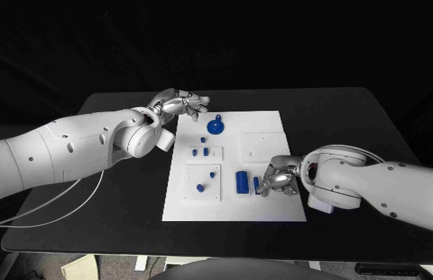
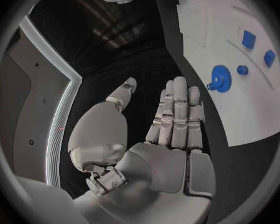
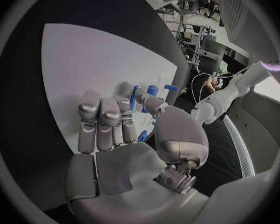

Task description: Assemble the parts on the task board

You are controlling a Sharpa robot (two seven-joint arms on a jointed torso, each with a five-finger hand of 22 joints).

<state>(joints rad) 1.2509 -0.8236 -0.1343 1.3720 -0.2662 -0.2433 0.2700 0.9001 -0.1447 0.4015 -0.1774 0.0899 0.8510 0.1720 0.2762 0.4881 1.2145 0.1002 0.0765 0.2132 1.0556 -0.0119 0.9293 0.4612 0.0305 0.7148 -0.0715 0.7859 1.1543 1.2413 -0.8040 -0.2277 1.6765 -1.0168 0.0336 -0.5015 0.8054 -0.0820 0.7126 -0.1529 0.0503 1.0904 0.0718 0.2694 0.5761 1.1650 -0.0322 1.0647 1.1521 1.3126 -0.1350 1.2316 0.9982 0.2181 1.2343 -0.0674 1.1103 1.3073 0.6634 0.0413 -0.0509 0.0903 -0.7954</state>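
- Task board lies flat at mid-bench, long axis running away from the robot.
- On it: blue gear at the far end; blue cylinder lying lengthwise near the right hand; small blue pieces between the two.
- Left hand — fingers straight, side by side, holding nothing; just off the board's far left corner.
- Right hand at the board's right edge — fingers hovering over a slim blue part beside the cylinder.

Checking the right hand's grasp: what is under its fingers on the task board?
The right hand hangs over the task board beside a blue cylinder. A slim blue part shows at its fingertips; it is not held.
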